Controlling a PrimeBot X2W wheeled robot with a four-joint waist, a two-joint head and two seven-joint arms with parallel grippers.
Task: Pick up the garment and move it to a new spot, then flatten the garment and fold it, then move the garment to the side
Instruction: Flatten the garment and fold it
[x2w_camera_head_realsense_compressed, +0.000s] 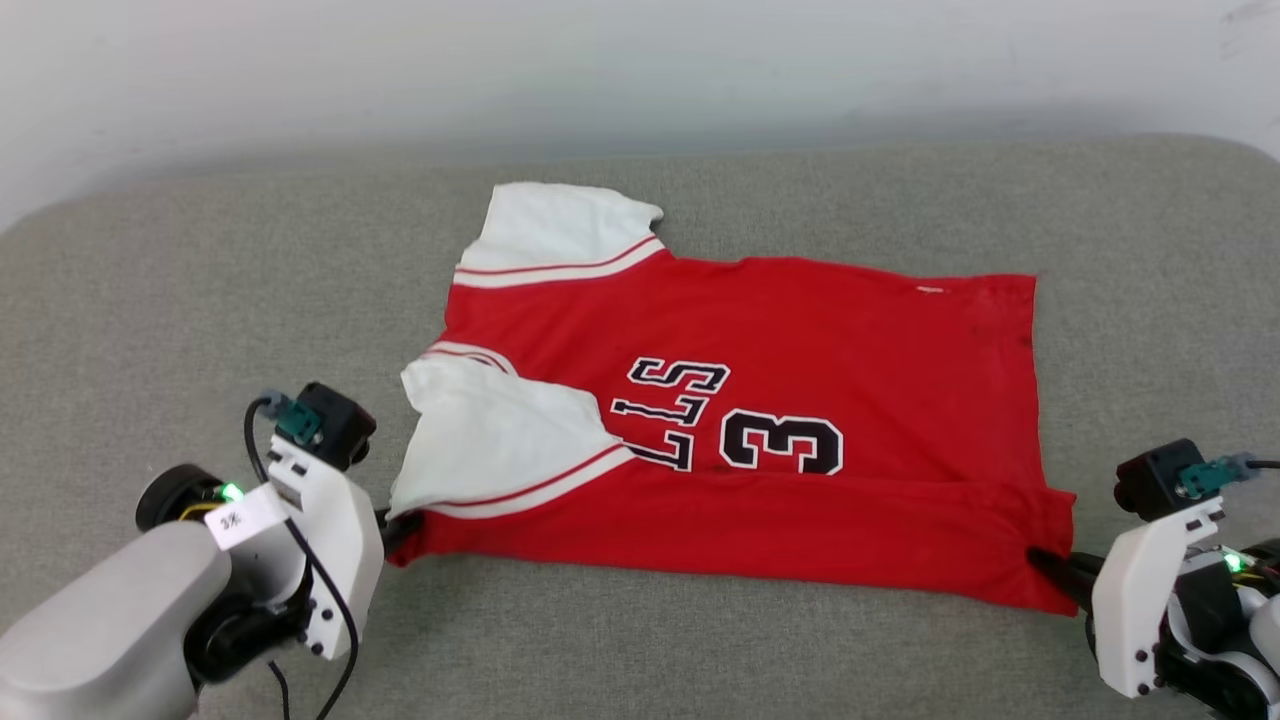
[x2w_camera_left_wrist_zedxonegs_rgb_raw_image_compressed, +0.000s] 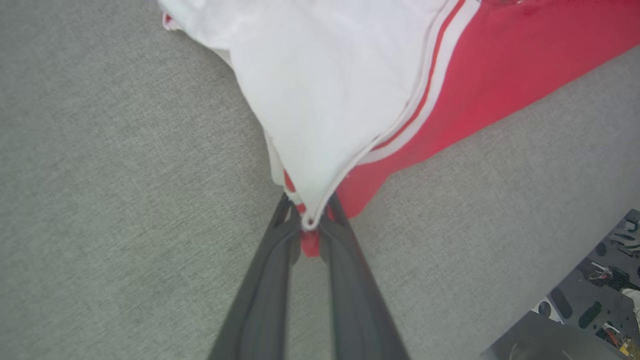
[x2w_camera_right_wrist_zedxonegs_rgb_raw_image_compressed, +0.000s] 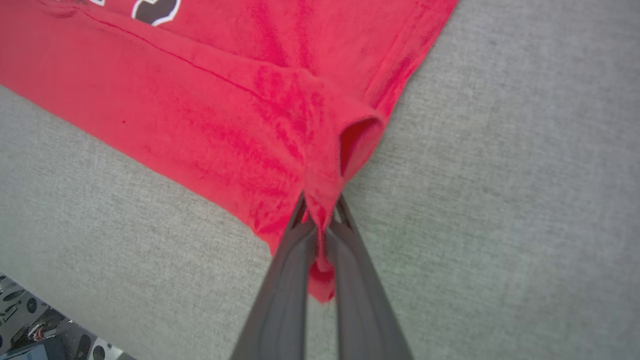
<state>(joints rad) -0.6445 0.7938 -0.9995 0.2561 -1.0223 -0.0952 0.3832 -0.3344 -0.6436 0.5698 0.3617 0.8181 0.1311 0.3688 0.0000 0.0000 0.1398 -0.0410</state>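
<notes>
The garment (x2w_camera_head_realsense_compressed: 850, 340) lies spread across the middle of the frame on the grey surface (x2w_camera_head_realsense_compressed: 180, 300), number up. My left jaws, at lower left, are clamped on its corner below the white sleeve (x2w_camera_head_realsense_compressed: 490, 440). My right jaws, at lower right, pinch its red hem corner.

My left arm (x2w_camera_head_realsense_compressed: 110, 610) comes in low from the lower left, my right arm (x2w_camera_head_realsense_compressed: 1150, 590) from the lower right. Left jaws are pinched on the garment (x2w_camera_head_realsense_compressed: 800, 330) at one near corner, right jaws on the other, fingers (x2w_camera_right_wrist_zedxonegs_rgb_raw_image_compressed: 285, 290) almost together.
</notes>
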